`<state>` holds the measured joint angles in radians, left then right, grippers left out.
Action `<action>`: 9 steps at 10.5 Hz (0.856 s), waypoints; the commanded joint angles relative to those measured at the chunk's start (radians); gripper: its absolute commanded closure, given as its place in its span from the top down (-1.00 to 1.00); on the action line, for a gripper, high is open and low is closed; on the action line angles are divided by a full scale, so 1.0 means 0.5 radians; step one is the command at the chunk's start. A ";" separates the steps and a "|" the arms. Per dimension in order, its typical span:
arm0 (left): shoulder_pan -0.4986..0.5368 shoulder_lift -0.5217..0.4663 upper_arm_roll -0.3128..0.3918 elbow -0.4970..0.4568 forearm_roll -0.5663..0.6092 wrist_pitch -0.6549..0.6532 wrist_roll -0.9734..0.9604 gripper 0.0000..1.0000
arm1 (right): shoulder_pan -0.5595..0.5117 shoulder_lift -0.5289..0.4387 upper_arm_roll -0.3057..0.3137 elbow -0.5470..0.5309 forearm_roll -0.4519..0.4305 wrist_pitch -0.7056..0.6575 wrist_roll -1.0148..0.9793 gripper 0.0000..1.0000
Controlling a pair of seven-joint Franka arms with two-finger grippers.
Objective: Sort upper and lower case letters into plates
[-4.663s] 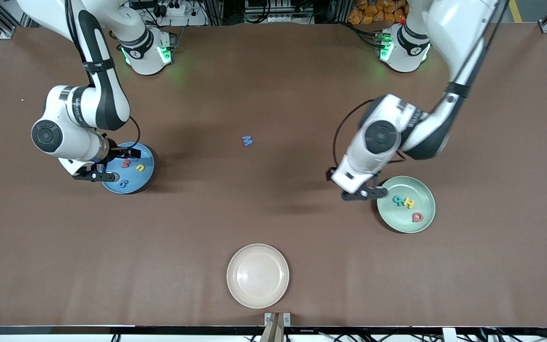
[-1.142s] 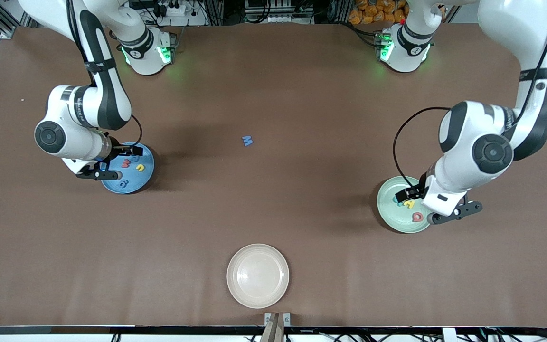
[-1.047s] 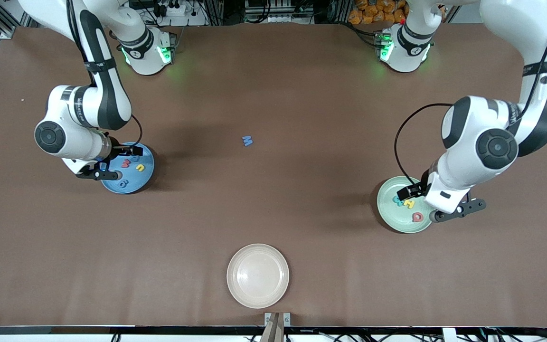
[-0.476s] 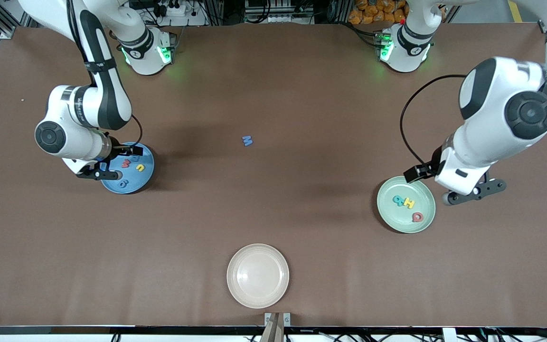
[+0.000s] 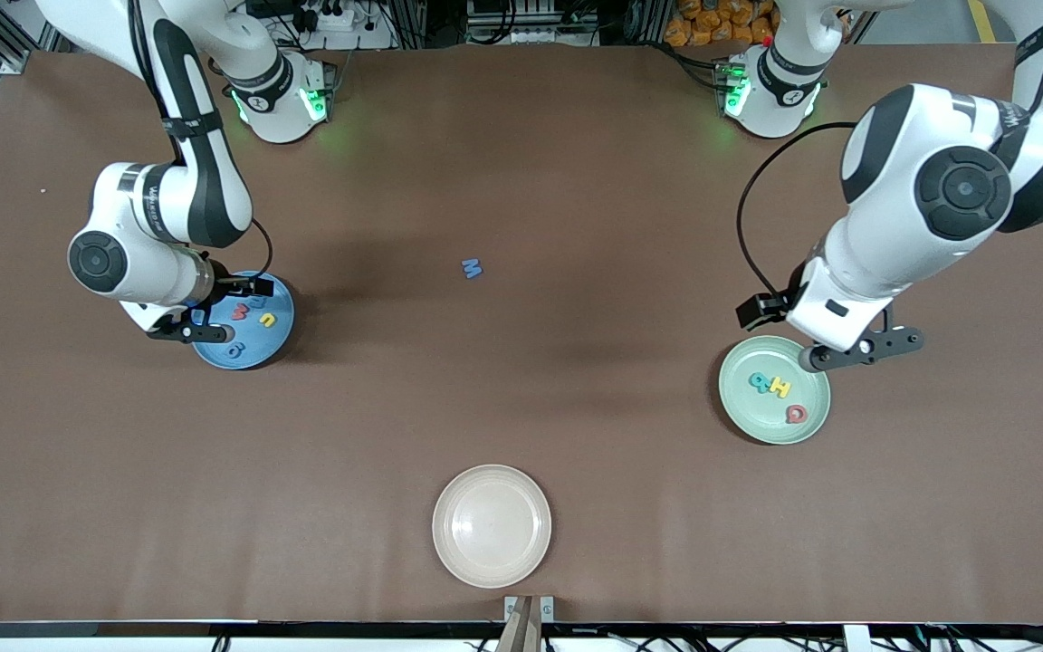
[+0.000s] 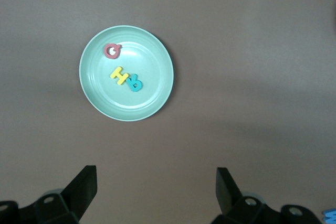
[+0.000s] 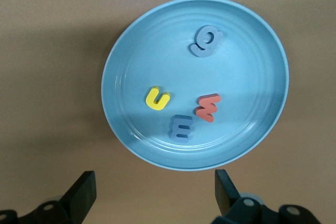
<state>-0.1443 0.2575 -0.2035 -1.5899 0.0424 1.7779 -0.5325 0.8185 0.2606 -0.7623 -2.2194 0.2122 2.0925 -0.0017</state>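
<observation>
The blue plate (image 5: 254,349) (image 7: 247,72) holds several letters: a blue g (image 7: 206,40), a yellow u (image 7: 157,99), a red m (image 7: 208,107) and a blue e (image 7: 181,128). My right gripper (image 5: 182,333) (image 7: 155,187) hangs open and empty over that plate's rim. The mint green plate (image 5: 757,417) (image 6: 152,61) holds a red Q (image 6: 112,51), a yellow H (image 6: 119,75) and a teal R (image 6: 135,83). High beside it, my left gripper (image 5: 861,350) (image 6: 156,187) stands open over bare table. One blue letter M (image 5: 472,268) lies alone mid-table.
A cream-white plate (image 5: 492,525) with nothing in it sits near the table's front edge, nearer to the front camera than the lone blue letter. Both arm bases stand along the table's back edge.
The left arm has risen and swung off the green plate, which now shows almost whole with its three letters. The right arm has stayed put. Both grippers remain open.
</observation>
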 commanded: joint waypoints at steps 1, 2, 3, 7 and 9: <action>-0.009 -0.012 0.002 0.026 -0.048 -0.034 0.031 1.00 | 0.111 -0.064 0.000 -0.113 0.075 0.113 0.156 1.00; -0.051 -0.009 0.005 0.026 -0.051 -0.034 0.031 1.00 | 0.176 -0.091 -0.003 -0.199 0.224 0.229 0.160 1.00; -0.064 -0.006 -0.001 0.023 -0.054 -0.034 0.025 1.00 | 0.228 -0.137 -0.006 -0.315 0.278 0.400 0.172 1.00; -0.098 -0.012 -0.026 0.026 -0.143 -0.034 0.010 1.00 | 0.550 -0.199 -0.003 -0.451 0.284 0.579 0.662 1.00; -0.095 -0.021 -0.026 0.026 -0.143 -0.034 0.013 1.00 | 0.676 -0.217 0.000 -0.555 0.284 0.754 0.806 1.00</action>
<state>-0.1959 0.2571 -0.2159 -1.5861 -0.0034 1.7779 -0.5325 1.1136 0.2056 -0.7525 -2.4262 0.3356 2.4052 0.3496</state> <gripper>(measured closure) 0.000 0.000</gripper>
